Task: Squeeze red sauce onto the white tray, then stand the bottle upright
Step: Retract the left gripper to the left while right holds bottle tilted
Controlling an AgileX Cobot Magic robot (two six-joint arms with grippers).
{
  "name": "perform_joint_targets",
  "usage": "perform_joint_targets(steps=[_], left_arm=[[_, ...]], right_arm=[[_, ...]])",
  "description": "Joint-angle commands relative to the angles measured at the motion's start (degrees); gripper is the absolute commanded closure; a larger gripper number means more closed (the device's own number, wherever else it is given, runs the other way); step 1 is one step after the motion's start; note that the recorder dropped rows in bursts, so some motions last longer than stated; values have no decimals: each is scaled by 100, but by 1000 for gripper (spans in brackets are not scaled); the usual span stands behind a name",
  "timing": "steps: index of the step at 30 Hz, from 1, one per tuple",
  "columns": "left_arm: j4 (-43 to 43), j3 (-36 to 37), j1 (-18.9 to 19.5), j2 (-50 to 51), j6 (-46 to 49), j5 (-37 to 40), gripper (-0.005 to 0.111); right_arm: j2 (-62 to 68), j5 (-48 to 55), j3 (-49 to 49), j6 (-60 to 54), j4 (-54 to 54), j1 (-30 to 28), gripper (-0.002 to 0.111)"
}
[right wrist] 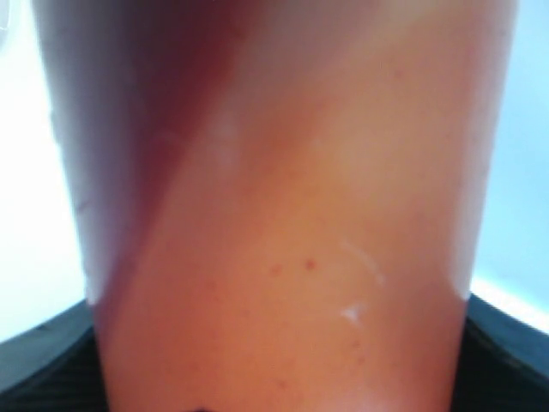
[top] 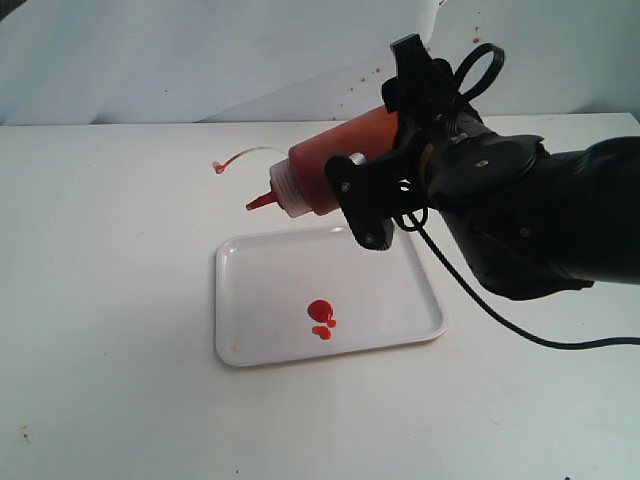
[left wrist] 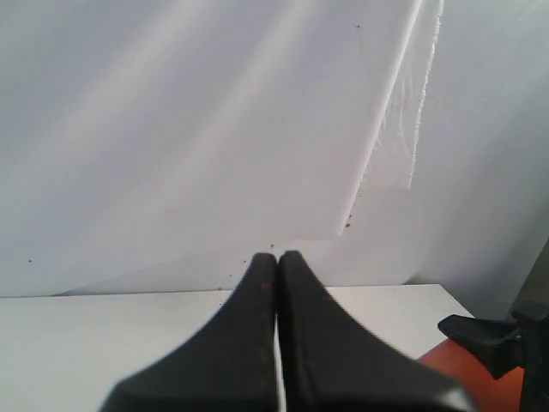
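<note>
My right gripper [top: 385,150] is shut on the bottle [top: 335,170], an orange-red translucent squeeze bottle held nearly level above the far edge of the white tray [top: 260,350]. Its red nozzle [top: 260,201] points left and slightly down, and the tethered cap [top: 218,167] dangles beyond it. A few small round blobs of red sauce [top: 321,314] lie on the tray near its middle. The bottle [right wrist: 283,223] fills the right wrist view. My left gripper [left wrist: 276,257] is shut with nothing in it, away from the tray; the bottle's end [left wrist: 467,365] shows at the edge of its view.
The white table [top: 110,300] spreads around the tray, with a white cloth backdrop [top: 200,50] behind. A black cable [top: 500,320] hangs from the right arm in a loop and leaves the view at the right.
</note>
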Motion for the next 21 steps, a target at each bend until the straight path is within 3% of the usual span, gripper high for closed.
perform_joint_targets(steps=[1,9,21], left_arm=[[376,308,-25,-27,-106,236,107],[1248,590,-25,-49,-95,236,107],[1248,590,-25,-49,-112,268,107]], right_arm=[[-64,118,-71,287,-121,-43,108],[-64,118,-71,477,-76,-43,108],[-64,60,-71,1756,-74,-43,108]])
